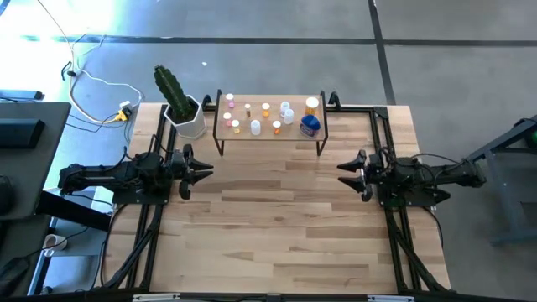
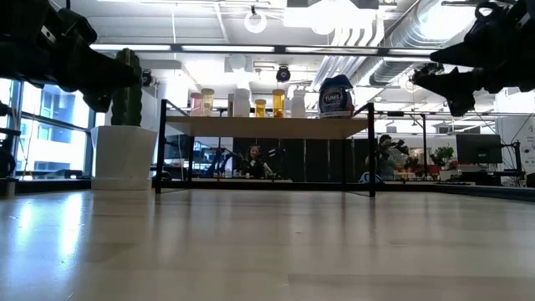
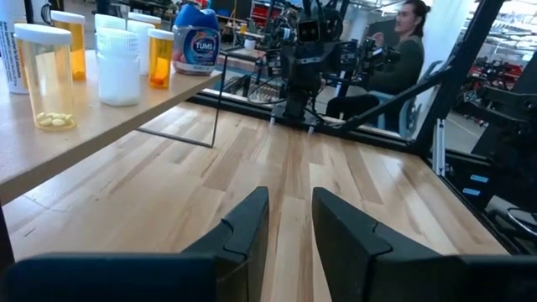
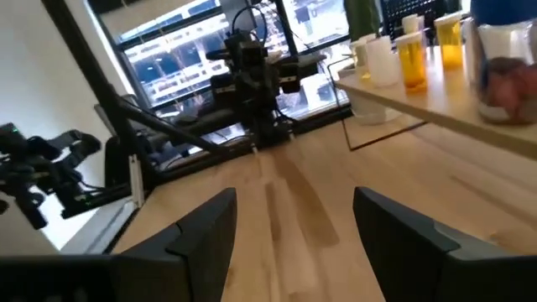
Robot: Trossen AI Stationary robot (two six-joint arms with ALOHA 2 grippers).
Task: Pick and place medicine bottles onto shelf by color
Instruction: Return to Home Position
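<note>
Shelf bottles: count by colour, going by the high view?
Pink: 2
Orange/yellow: 5
White: 3
Blue: 1
Total: 11, all on the shelf

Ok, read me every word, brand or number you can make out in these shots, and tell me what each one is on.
"TUMS": on the label of the squat blue bottle on the shelf.
Smaller print under it: too blurred to read.
Black print on the white label of another container on the shelf: too small to read.
Orange pill bottles and clear pill bottle: no readable text.
</note>
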